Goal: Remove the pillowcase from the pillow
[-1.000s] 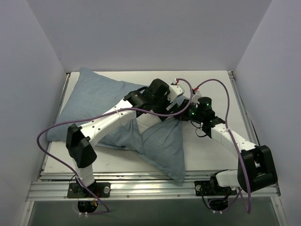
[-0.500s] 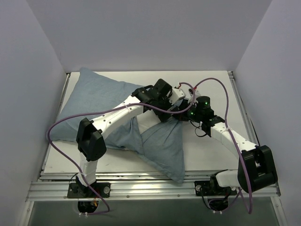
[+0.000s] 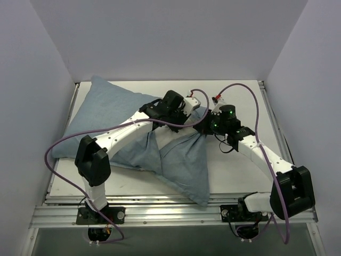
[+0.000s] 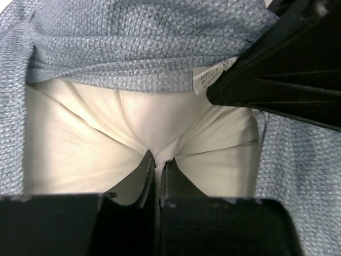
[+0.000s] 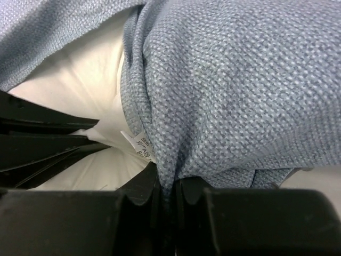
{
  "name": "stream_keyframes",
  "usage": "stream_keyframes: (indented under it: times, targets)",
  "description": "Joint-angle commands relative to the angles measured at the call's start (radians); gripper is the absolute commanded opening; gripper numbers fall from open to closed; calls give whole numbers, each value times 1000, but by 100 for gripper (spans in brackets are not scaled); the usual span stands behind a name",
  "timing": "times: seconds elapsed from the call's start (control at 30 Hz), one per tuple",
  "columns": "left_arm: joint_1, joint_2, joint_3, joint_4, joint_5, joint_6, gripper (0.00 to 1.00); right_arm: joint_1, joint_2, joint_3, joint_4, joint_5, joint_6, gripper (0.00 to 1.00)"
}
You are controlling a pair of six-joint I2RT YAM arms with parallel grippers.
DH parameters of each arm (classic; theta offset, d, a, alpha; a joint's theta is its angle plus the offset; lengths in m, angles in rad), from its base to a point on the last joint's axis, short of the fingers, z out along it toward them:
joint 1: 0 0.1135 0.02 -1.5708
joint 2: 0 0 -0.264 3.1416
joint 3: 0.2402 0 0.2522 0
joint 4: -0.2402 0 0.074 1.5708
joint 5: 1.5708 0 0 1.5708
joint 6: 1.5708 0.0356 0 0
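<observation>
**Both grippers clamped at the mouth of the pillowcase**

The left gripper (image 4: 158,160) is clenched, its two black fingertips nearly touching and nipping a fold of the plump white fabric pillow (image 4: 101,133); creases in the white cloth run into the pinch from both sides. Just ahead of these jaws, the hem of the pale blue-grey woven cloth pillowcase (image 4: 133,48) lies bunched across the pillow; a small white printed label (image 4: 205,79) hangs from that hem, ahead and to the right of the tips, touching the dark fingers of the other arm.

The right gripper (image 5: 168,184) is closed on the pillowcase (image 5: 240,80); a ridge of blue-grey cloth runs straight down between its fingertips, and the bulk of the cloth rises ahead and to the right of them. To the left of these jaws the white pillow (image 5: 90,69) lies bare, with the label (image 5: 139,143) just beside the tips.

From above, the left gripper (image 3: 194,113) and right gripper (image 3: 205,122) meet tip to tip over the far right end of the pillowcase (image 3: 106,112); the cloth spreads back to the left and toward the arm bases across the white table (image 3: 240,96).
</observation>
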Motion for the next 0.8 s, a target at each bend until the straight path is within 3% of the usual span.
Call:
stream_keyframes:
  times: [0.0,0.2,0.4,0.77]
  targets:
    - [41,-115,-86,-51,-100,-33,2,-14,-83,73,-62,167,-33,5]
    - [45,-270,-206,-40,-98,-39,2,-131,-117,79,-182,355,-2,8]
    - [44,-376,-344,-80,-114,-64,2,-219,-134,124,-286,454,49,0]
    - [56,-614,-507,-42,-136,-134,2,-247,-121,164,-276,444,110,0]
